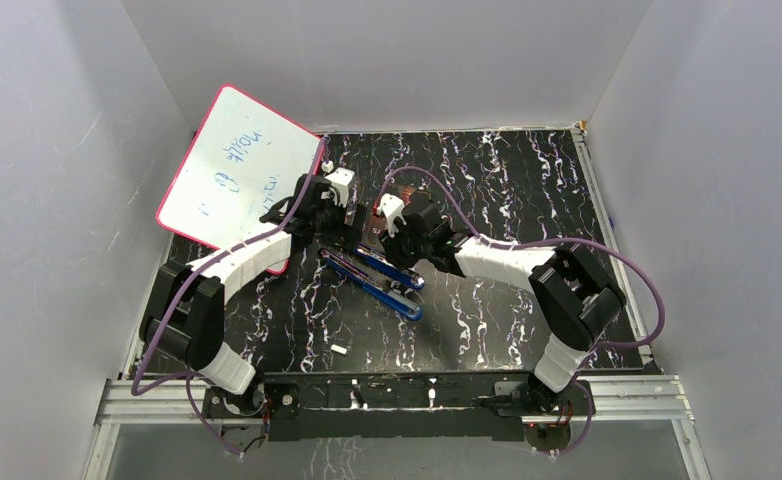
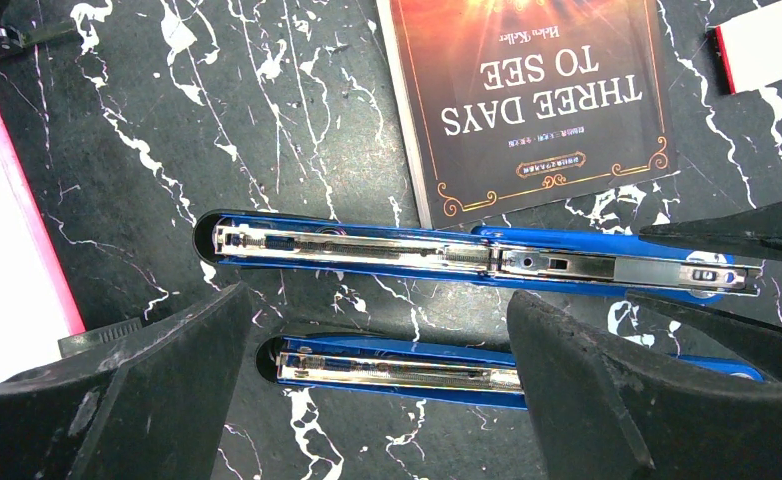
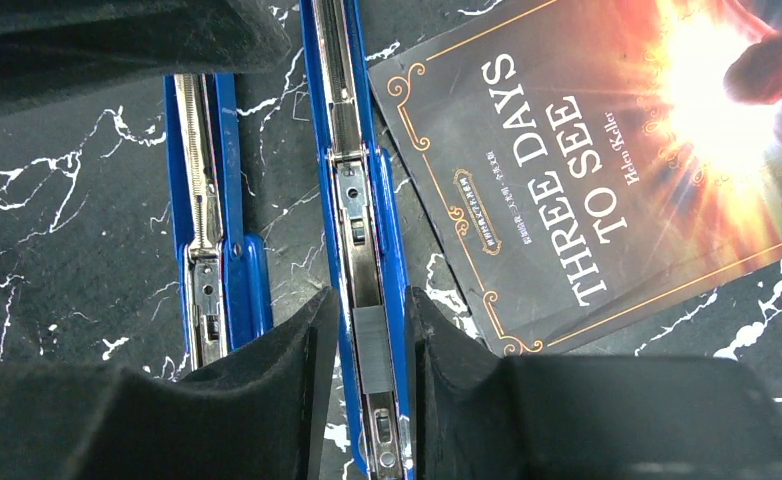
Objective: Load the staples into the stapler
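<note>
Two blue staplers are lying opened out side by side on the black marbled table [image 1: 527, 180], with their metal channels facing up. The far stapler [image 2: 367, 245] is lying just beside one book [image 2: 537, 100] titled "Three Days to See", and the near stapler [image 2: 387, 365] is lying alongside it.

One dull grey strip, the staples [image 3: 372, 345], is sitting in the channel of the far stapler. The right gripper [image 3: 372, 295] is straddling that stapler there. Its jaws are standing narrowly apart, with one finger close against each blue side. I cannot tell whether they are pinching the strip, the stapler or nothing.

The left gripper [image 2: 377, 300] is hovering over both staplers with its jaws spread fully wide, holding nothing.

One red-and-white box [image 2: 762, 42] is lying to the right of the book. One whiteboard [image 1: 237, 170] with a pink rim is sitting tilted at the table's far left corner. One small white scrap [image 1: 338, 349] is lying near the arms' bases.
</note>
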You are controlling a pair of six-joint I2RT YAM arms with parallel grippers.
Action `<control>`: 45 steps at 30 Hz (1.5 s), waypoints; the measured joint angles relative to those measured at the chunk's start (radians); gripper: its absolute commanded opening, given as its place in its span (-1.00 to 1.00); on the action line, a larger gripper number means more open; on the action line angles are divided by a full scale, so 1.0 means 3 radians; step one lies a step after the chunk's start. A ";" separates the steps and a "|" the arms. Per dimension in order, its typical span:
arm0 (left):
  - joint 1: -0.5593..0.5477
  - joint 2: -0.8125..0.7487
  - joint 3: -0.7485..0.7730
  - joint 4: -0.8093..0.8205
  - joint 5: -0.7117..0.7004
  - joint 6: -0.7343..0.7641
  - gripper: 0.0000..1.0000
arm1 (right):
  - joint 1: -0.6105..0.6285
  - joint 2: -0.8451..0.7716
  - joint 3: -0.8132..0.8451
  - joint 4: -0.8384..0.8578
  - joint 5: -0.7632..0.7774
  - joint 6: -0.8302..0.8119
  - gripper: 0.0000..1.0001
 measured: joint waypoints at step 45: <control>-0.0015 0.0000 0.0000 0.0011 0.0000 0.0000 0.96 | 0.0000 -0.0783 -0.0397 -0.0504 0.0397 -0.0118 -0.06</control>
